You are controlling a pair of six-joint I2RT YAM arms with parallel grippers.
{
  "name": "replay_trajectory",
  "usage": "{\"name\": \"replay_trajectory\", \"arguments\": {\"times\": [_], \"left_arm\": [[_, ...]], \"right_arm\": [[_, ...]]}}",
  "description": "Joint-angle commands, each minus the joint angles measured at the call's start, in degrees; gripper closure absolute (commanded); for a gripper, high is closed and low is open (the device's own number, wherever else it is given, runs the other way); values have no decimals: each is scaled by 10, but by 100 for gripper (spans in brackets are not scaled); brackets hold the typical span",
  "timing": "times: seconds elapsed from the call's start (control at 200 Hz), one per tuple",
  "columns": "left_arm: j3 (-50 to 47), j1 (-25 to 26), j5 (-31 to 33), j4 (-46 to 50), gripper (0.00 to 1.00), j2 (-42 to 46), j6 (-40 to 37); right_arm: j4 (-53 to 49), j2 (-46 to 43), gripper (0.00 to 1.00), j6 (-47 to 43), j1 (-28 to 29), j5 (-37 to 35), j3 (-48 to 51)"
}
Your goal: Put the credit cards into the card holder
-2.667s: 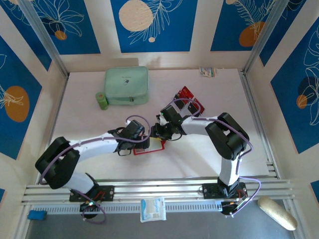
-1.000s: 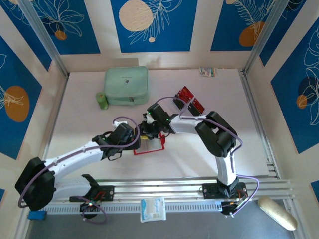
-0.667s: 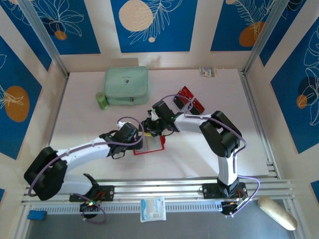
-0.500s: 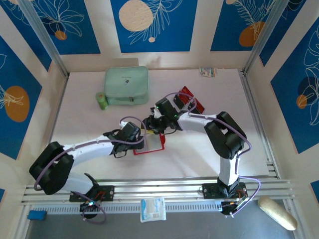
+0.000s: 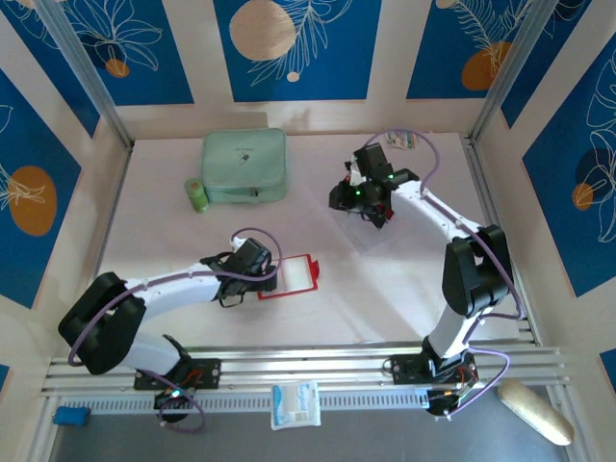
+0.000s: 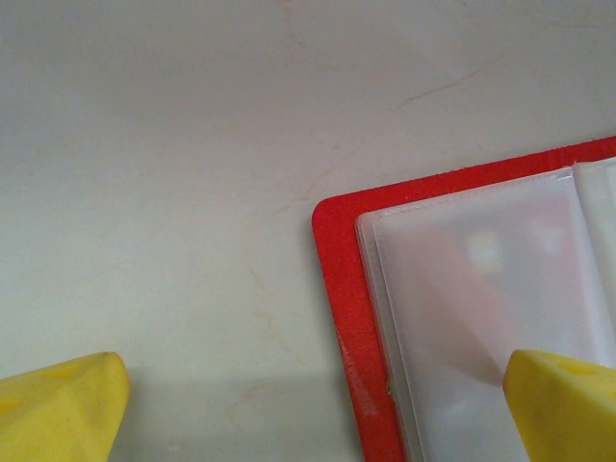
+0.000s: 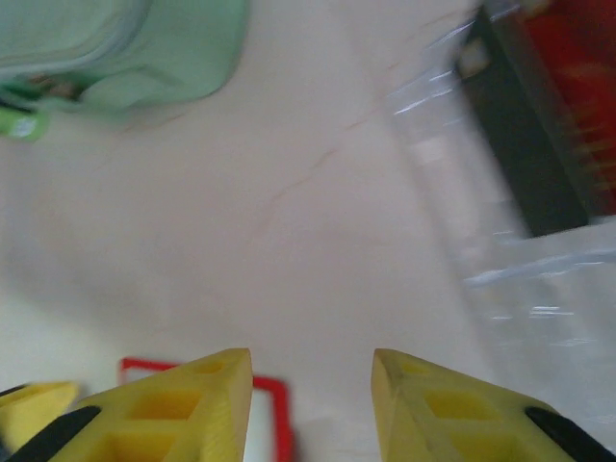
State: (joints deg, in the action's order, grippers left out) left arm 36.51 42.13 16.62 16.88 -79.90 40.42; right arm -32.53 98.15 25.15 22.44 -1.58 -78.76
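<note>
Left fingers (image 5: 262, 277) are low at the left edge of the holder (image 5: 296, 276), spread wide with nothing between them. On my left wrist view one tip is over bare surface (image 6: 192, 192), just outside the holder's red corner. The other tip is over a clear sleeve (image 6: 472, 289). I can't tell if either tip touches. The holder lies open and flat with its sleeves up, and most of it is to the right of these fingers.

Right fingers (image 5: 348, 199) are raised over the far right of the surface, well apart from the holder. They are partly open with a moderate gap and grip nothing. On my right wrist view the cards (image 7: 553, 106) are ahead and to the right of the tips. They are blurred; I see a black-and-red face and can't count them. They lie at a clear sheet (image 7: 525, 260), whose creased edge is just ahead of the right tip. I can't tell if the cards are on it or under it. A mint case (image 7: 115, 43) is ahead and to the left, with a green roll (image 7: 19, 123) beside it. The holder's red corner shows by the inner edge of the left-hand tip.
</note>
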Motion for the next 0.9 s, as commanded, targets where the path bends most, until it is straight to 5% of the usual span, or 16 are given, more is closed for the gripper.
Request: {"name": "replay_trajectory", "arguments": {"times": [0.0,0.405,0.895], "left_arm": [[-5,-4,10,3,0,11,-3],[0,-4,12,13,0,17,-6],[-2,-4,13,13,0,22,-4]], "right_arm": [[-115,-3,63,-99,-13,-111,-34],[-168,52,69,-171,-22,-261,-79],[-157,76,71,-183,-19,-246,-66]]}}
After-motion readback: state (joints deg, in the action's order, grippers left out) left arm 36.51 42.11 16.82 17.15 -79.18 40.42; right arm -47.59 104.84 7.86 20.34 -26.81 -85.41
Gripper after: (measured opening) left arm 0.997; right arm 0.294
